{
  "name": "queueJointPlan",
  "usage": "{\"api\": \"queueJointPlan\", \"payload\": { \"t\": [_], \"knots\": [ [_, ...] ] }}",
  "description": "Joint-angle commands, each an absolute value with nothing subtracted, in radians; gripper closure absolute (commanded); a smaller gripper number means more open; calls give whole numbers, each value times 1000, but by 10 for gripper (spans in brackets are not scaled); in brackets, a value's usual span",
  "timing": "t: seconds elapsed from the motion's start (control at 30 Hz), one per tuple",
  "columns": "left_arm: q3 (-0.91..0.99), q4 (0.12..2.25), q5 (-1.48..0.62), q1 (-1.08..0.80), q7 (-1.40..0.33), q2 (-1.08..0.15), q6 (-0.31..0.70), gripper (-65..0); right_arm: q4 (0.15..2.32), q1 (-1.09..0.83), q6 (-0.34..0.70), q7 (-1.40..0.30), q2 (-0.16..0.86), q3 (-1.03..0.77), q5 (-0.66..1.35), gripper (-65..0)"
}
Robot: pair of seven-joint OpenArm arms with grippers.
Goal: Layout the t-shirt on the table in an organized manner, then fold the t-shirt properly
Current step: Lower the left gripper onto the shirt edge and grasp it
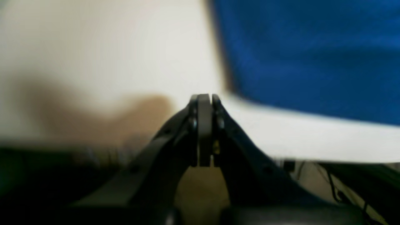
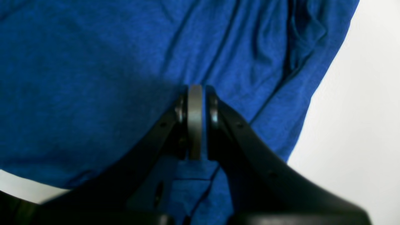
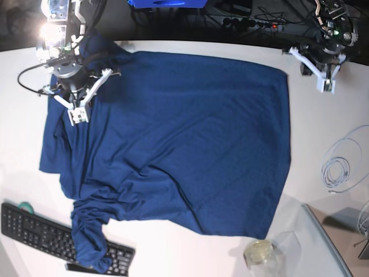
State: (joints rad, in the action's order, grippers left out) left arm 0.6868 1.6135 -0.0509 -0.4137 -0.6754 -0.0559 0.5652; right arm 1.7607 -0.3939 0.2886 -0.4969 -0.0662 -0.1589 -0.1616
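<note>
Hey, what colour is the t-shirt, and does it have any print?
The t-shirt is plain dark navy blue, no print visible; the base view shows it best.

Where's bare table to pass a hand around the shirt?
Free: white table strip between the t-shirt hem and the near edge, and the right side up to the left hand. Crowded: bunched sleeve draped over the keyboard; cable coil and jar.
</note>
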Motion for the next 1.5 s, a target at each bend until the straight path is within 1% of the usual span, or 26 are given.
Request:
{"api": "queueJointPlan", "payload": {
  "t": [0.0,0.07,0.13,0.17,0.2,0.3,0.33,0.37,0.43,0.47,0.5,0.57,0.6,0.77,0.83,0.9,0.97,1.03,1.17,1.3,1.47],
  "knots": [
    [690,1606,-85,-412,-657,-59,573,-20,1781,-395,285,-476,-61,-159,-162,-29],
    [679,1573,-162,-414,-641,-74,575,-240,1787,-398,285,-476,-61,-159,-162,-29],
    [641,1534,-269,-423,-599,-97,575,-476,1788,-398,285,-476,-61,-159,-162,-29],
    [618,1512,-312,-429,-579,-113,575,-568,1788,-398,285,-476,-61,-159,-162,-29],
    [599,1488,-354,-430,-559,-124,575,-645,1788,-398,285,-476,-61,-159,-162,-29],
    [573,1423,-407,-417,-530,-127,573,-650,1788,-398,285,-476,-61,-159,-162,-29],
    [570,1405,-404,-400,-527,-124,573,-629,1788,-398,285,-476,-61,-159,-162,-29],
    [565,1380,-404,-386,-526,-122,573,-591,1788,-398,285,-476,-61,-159,-162,-29],
    [565,1337,-404,-364,-524,-117,573,-497,1788,-398,285,-476,-59,-160,-162,-29],
    [572,1326,-406,-358,-524,-107,573,-425,1788,-398,285,-476,-58,-162,-162,-29],
    [575,1331,-406,-352,-524,-97,572,-337,1788,-398,285,-476,-56,-165,-162,-29],
    [575,1380,-406,-358,-524,-91,568,-120,1788,-398,285,-476,-54,-166,-162,-29],
    [575,1414,-406,-369,-524,-85,556,0,1788,-398,285,-476,-53,-168,-162,-29],
    [562,1639,-404,-423,-526,-79,372,0,1782,-398,285,-476,-53,-168,-165,-29],
    [518,1704,-403,-424,-527,-88,325,0,1782,-398,285,-476,-53,-168,-165,-29],
    [443,1744,-381,-418,-529,-101,268,0,1782,-398,285,-476,-53,-168,-165,-29],
    [318,1753,-289,-380,-529,-114,203,0,1782,-395,285,-476,-53,-168,-165,-29],
    [188,1719,-176,-341,-539,-111,142,0,1782,-392,285,-476,-53,-168,-166,-29],
    [16,1590,-45,-246,-588,-84,131,0,1781,-390,285,-476,-51,-168,-166,-29],
    [-8,1526,13,-194,-615,-38,131,0,1781,-389,285,-476,-51,-168,-166,-29],
    [-4,1544,36,-194,-668,-41,131,0,1779,-392,285,-476,-51,-168,-166,-29]
  ]
}}
